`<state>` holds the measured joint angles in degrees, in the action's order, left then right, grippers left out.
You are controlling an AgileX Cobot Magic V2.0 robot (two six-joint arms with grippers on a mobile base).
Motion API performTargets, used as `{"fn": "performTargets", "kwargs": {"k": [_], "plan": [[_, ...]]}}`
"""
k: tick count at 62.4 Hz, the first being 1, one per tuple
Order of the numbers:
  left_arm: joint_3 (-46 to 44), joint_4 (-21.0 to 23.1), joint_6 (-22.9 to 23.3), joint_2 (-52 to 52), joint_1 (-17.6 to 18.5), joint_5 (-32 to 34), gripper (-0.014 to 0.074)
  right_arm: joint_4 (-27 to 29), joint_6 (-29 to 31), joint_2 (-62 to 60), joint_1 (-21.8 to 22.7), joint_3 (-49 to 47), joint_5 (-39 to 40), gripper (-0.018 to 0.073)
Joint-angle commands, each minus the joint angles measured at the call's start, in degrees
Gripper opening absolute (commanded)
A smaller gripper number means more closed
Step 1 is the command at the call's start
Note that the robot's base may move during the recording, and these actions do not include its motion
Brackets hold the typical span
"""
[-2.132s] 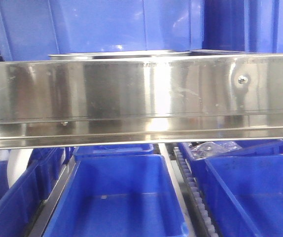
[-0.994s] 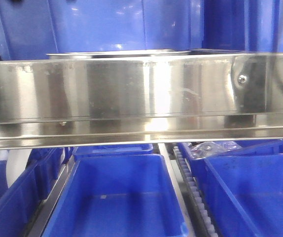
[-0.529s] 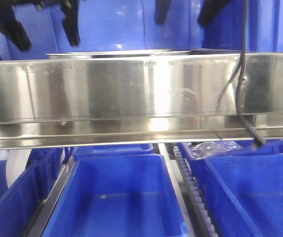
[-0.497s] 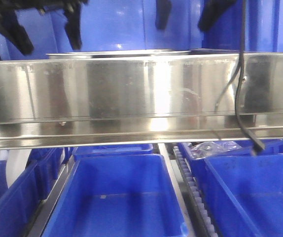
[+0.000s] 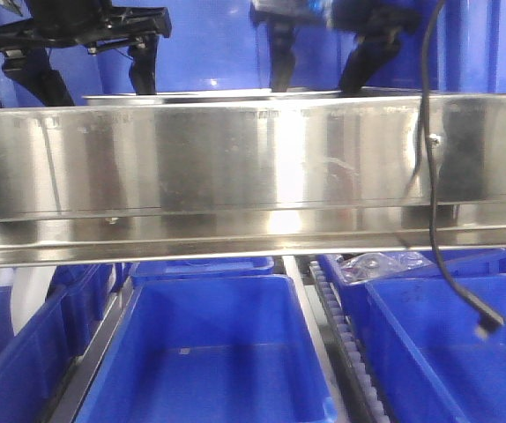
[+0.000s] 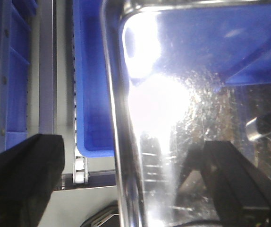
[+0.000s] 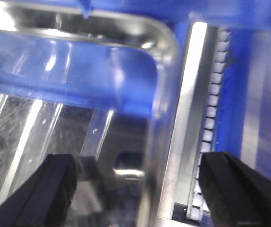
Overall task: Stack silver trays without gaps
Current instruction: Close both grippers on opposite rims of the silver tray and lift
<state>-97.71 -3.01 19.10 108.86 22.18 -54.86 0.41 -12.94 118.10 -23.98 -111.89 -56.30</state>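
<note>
A silver tray point(image 5: 209, 94) sits on the upper shelf; only its thin rim shows above the steel rail. My left gripper point(image 5: 94, 77) is open, its black fingers point(image 5: 46, 84) straddling the tray's left end. In the left wrist view the tray's left rim point(image 6: 121, 142) runs between the spread fingers point(image 6: 22, 179) of the left gripper point(image 6: 131, 189). My right gripper point(image 5: 319, 70) is open over the tray's right end. In the right wrist view the tray's right rim and rounded corner point(image 7: 166, 71) lie between that gripper's point(image 7: 140, 189) fingers point(image 7: 239, 189). I cannot tell how many trays lie there.
A broad mirror-like shelf rail point(image 5: 253, 167) with screws crosses the front view. Blue bins stand behind the tray point(image 5: 218, 40) and on the lower level point(image 5: 209, 352). A black cable point(image 5: 438, 238) dangles at the right. Roller tracks point(image 7: 215, 94) and a blue bin point(image 6: 93, 94) flank the tray.
Both grippers have come down from the top edge until their fingers reach the tray's ends. The black cable has dropped lower and swung to the right.
</note>
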Motion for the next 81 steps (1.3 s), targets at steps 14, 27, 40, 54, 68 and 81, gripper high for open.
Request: {"fn": "performTargets", "kwargs": {"k": [14,27,40,54,68,81], "plan": [[-1.9,0.9,0.5,-2.5,-0.2,2.7,0.0486,-0.9,0.9,-2.3,0.3,-2.0,2.2,0.0622],[-1.9,1.3,0.5,-2.5,-0.2,2.6,0.0447,-0.9,0.9,-2.3,0.3,-2.0,2.0,0.0455],[-1.9,1.4,0.5,-2.5,-0.2,1.8,0.0276,-0.9,0.9,-2.3,0.3,-2.0,0.8,0.0158],[-1.9,1.6,0.5,-2.5,-0.2,0.4,-0.0062,-0.9,0.9,-2.3,0.3,-2.0,-0.8,0.0055],[-4.4,1.6,0.4,-3.2,-0.2,-3.3,-0.0045,-0.9,0.9,-3.9,0.2,-5.2,-4.4,0.0055],[-7.7,1.1,-0.1,-6.9,-0.2,-7.5,-0.0045,-0.9,0.7,-8.8,0.2,-6.5,-7.5,0.0055]]}}
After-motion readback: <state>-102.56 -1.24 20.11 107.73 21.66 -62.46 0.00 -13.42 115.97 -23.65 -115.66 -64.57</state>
